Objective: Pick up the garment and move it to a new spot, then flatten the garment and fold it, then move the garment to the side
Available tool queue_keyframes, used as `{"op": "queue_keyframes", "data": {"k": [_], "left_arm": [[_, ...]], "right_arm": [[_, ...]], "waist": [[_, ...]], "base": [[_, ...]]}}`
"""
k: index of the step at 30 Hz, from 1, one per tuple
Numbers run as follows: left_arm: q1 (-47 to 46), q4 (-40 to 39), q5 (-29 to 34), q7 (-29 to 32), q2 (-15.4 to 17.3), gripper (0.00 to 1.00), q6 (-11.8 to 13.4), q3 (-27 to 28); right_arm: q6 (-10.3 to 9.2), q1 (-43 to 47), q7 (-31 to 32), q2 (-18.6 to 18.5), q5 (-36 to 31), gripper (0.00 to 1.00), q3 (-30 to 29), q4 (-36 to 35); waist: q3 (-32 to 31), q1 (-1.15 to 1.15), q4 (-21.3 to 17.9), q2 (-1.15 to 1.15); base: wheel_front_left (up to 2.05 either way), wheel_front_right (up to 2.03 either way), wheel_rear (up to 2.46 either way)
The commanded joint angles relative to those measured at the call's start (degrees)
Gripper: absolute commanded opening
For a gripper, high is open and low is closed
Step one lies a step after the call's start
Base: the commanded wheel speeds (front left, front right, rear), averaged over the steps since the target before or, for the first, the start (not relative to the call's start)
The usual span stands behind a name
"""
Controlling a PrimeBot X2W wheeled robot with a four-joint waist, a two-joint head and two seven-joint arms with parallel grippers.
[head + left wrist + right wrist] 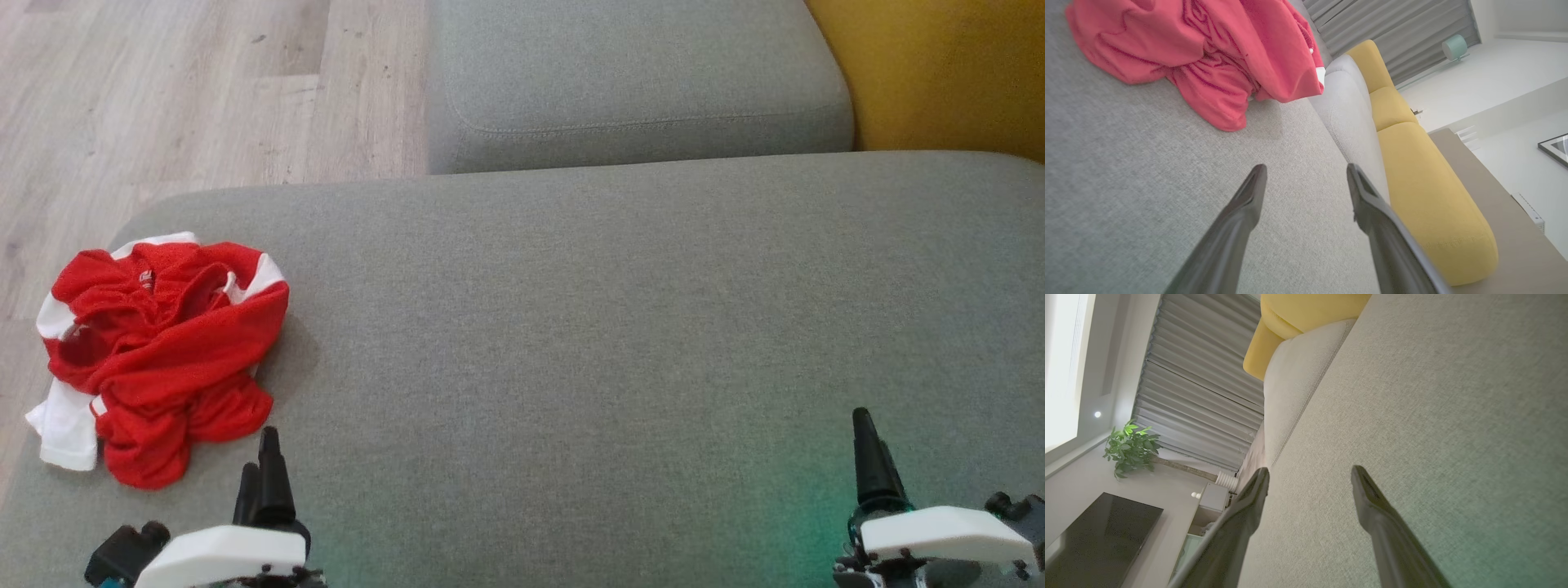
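head view, red and white garment (pixel 159 359) bunched at the left end of the grey seat (pixel 612 327), too crumpled to tell its long way, just past my left gripper (pixel 259 451), left wrist view, my fingers (pixel 1241 216) spread, yellow cushion (pixel 1425 183), right wrist view, my right gripper (pixel 1310 469) spread wide, green plant (pixel 1131 447)

White wrist shells (pixel 220 555), tapered fingers (pixel 873 465) (matte black)
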Motion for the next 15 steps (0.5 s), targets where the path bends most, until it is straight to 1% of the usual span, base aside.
{"op": "queue_keyframes", "data": {"k": [1, 6, 15], "left_arm": [[-1.09, -2.38, 1.73, -0.74, 0.3, 1.0, 0.13, 0.22], [-0.58, -3.03, 4.81, -1.58, 0.31, 1.0, 0.85, -0.18], [0.07, -3.36, 12.27, -3.1, 0.34, 1.0, 0.69, -1.69]], "right_arm": [[0.16, -1.56, -0.75, -0.29, -1.79, 1.0, 0.84, -2.23], [0.18, -1.11, -1.6, -0.3, -5.32, 1.0, 1.43, -2.71], [0.22, -0.2, -3.12, -0.34, -11.57, 1.0, 2.59, -3.53]], "waist": [[-0.11, 0.0, 0.02, 0.0], [-0.55, 0.0, 0.06, 0.0], [-1.22, 0.0, 0.52, 0.0]], "base": [[0.0, 0.0, 0.0], [0.0, 0.0, 0.0], [0.0, 0.0, 0.0]]}}
